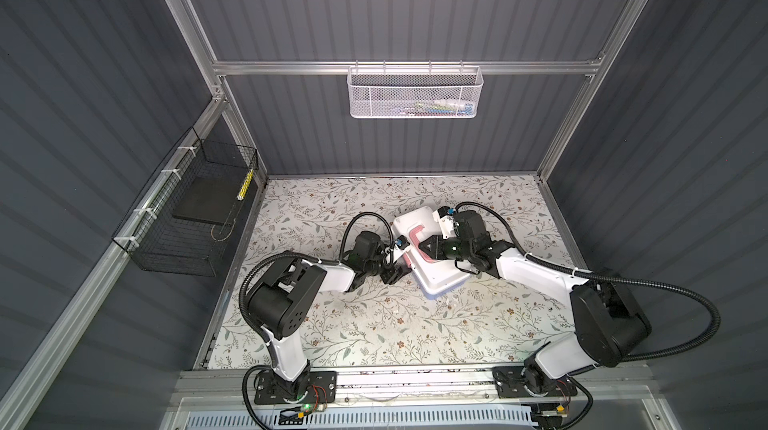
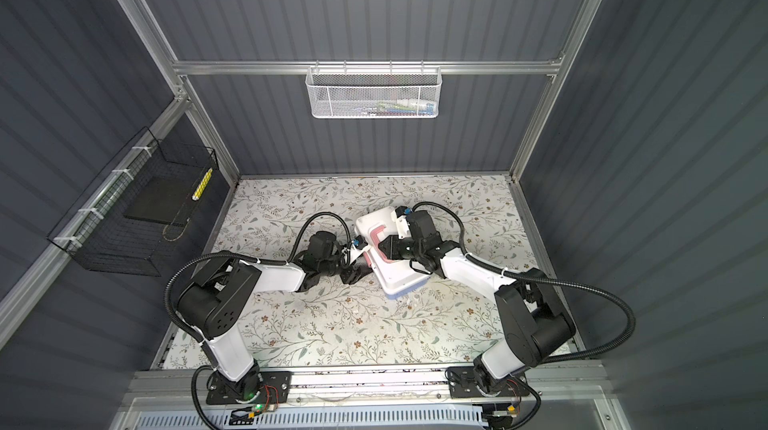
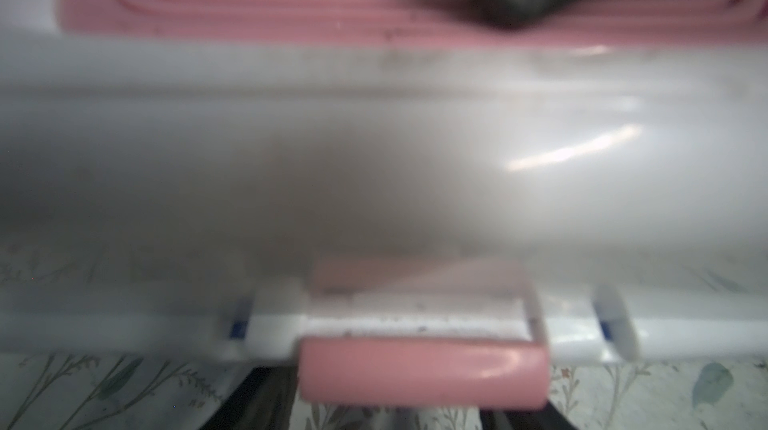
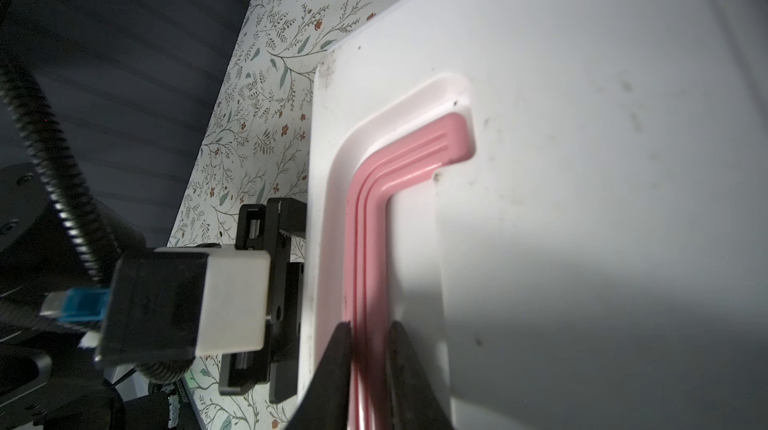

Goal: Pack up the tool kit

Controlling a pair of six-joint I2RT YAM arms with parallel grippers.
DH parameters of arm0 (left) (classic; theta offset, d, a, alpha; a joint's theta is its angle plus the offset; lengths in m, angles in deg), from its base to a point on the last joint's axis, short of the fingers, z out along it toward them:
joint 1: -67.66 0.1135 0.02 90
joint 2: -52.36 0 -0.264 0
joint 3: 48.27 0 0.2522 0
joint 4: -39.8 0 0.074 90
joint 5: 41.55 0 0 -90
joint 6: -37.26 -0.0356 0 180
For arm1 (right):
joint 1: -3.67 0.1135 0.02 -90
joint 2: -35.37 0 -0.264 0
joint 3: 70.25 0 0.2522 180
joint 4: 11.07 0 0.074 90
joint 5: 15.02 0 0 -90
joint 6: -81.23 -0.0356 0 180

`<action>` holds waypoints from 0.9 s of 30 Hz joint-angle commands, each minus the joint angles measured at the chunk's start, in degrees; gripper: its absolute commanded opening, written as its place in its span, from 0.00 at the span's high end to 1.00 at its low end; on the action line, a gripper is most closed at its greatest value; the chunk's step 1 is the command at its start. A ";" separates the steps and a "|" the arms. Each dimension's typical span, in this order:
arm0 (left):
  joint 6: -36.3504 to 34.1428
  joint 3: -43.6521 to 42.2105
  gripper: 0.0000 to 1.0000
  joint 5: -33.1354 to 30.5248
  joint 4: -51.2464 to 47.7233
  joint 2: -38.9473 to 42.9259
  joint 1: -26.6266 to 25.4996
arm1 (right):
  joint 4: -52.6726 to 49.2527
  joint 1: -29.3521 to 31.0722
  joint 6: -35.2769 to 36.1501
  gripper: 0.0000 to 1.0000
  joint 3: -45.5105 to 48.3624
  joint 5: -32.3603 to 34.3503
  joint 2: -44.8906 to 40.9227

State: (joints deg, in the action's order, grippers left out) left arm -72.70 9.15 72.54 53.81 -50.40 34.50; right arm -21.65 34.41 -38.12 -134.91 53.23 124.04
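Top view first: the tool kit (image 1: 440,278), a rectangular plastic box with a white lid over a light blue base, lies near the middle of the floral-patterned table (image 1: 374,324), a touch toward one o'clock, lid down. No loose tools on the table, so by my reading the packing proper is done and we're at the closing step.

The right gripper (image 4: 370,349) comes in from three o'clock and sits on the lid, its black fingers pinched narrowly onto the flat pink handle (image 4: 374,208), seemingly pinning the box.

At the box's eight o'clock edge, the left gripper (image 1: 392,275) is low on the table. In the left wrist view the pink latch (image 3: 422,374) juts out over the gap between its fingers, which stand moderately apart. Whether they touch it is too blurred to call.

Next move, I'd judge: swing that latch up and press it home against the lid edge while the right gripper braces the box against sliding.
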 commanded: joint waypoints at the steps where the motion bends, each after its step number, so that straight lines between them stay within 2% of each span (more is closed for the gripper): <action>1: 1.27 1.50 0.34 -1.51 8.94 0.22 0.82 | -16.00 0.94 -0.08 0.79 4.29 1.37 5.91; 8: 1.93 1.43 0.35 -0.97 9.62 0.46 0.82 | -15.72 0.99 -0.23 0.79 4.22 1.19 6.18; 27: 3.97 1.42 0.45 0.79 10.49 0.17 0.82 | -15.39 1.19 -0.33 0.79 4.53 1.09 6.17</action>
State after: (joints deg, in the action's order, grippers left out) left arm -70.69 8.89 74.95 54.42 -50.53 34.60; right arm -21.62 34.41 -38.36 -135.04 53.07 124.30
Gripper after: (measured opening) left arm 0.555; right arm 0.208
